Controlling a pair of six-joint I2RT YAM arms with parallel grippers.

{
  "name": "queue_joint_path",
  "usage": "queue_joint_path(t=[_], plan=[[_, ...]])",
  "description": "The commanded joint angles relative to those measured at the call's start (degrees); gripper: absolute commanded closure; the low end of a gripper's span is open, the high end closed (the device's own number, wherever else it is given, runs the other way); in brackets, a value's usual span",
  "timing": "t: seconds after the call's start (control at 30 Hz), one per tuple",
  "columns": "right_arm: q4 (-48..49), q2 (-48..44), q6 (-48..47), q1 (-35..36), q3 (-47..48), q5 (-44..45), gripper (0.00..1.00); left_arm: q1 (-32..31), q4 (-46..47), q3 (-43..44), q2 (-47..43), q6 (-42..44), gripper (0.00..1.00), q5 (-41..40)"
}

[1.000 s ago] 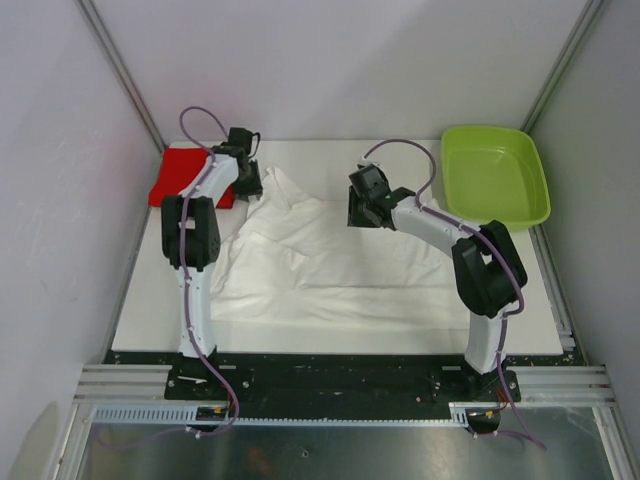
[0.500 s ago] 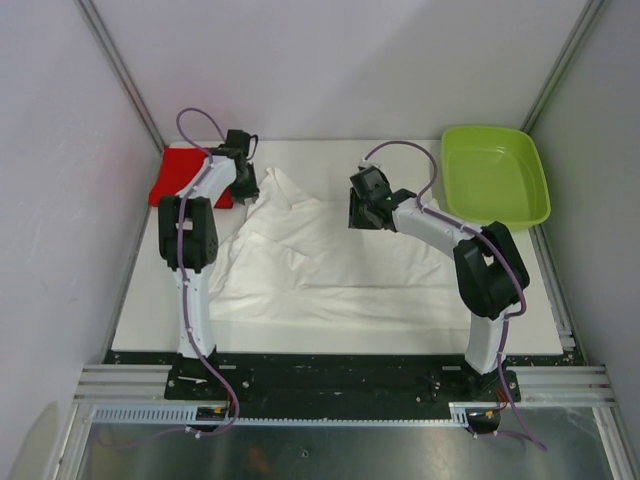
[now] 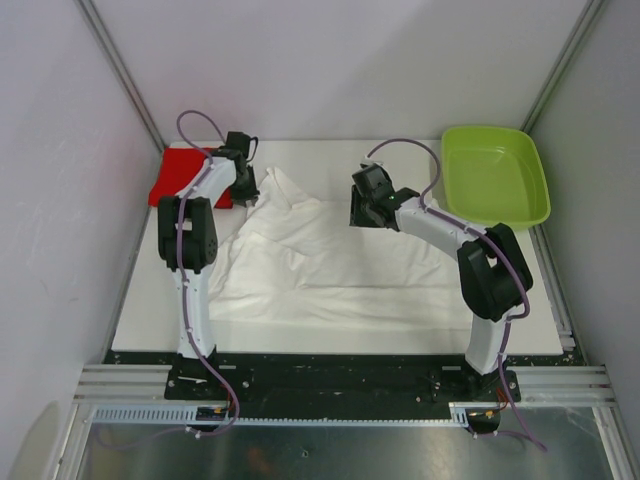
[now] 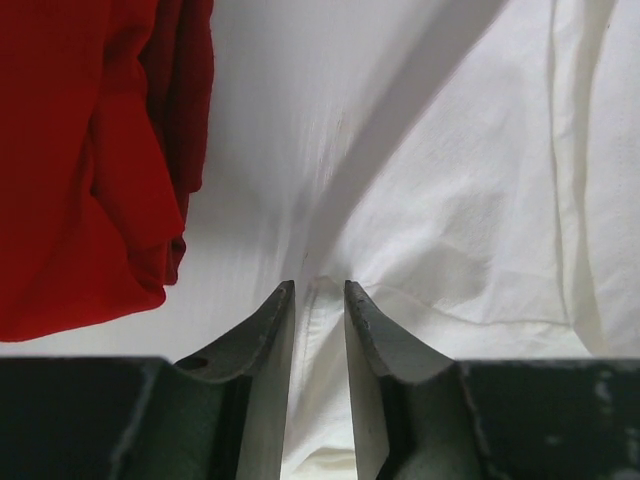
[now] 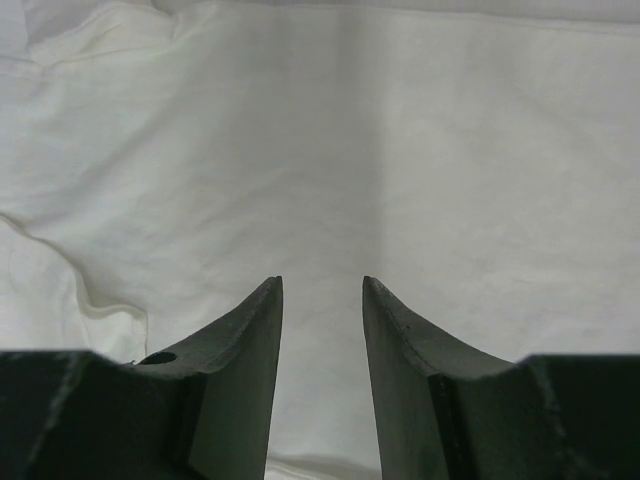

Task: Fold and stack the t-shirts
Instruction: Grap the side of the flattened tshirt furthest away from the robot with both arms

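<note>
A flat white table carries three things. A folded bright red cloth t-shirt lies at its far left corner and a rumpled white cloth t-shirt spreads across the middle. A lime-green plastic tray sits at the far right corner.

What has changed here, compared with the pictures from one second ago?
Very little. The left arm shifted its elbow slightly left; the left gripper stays around a raised fold of the white t-shirt. The right arm eased slightly right, and the right gripper stays open above it. The red t-shirt and the green tray did not move.
</note>
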Motion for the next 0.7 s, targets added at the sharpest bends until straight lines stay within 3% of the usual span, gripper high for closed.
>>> queue_joint_path(t=[0.0, 0.13, 0.33, 0.67], plan=[[0.15, -2.82, -0.12, -0.40, -0.45, 0.77, 0.58, 0.21, 0.49, 0.18, -2.02, -0.54, 0.70, 0.36], [0.13, -2.96, -0.17, -0.80, -0.46, 0.66, 0.58, 0.44, 0.44, 1.36, -1.24, -0.27, 0.77, 0.53], [0.06, -3.03, -0.51, -1.66, -0.45, 0.43, 0.58, 0.56, 0.40, 3.47, -0.48, 0.90, 0.98, -0.20], [0.00, -3.03, -0.79, -3.03, -0.42, 0.12, 0.58, 0.67, 0.40, 8.74, 0.51, 3.61, 1.00, -3.37]])
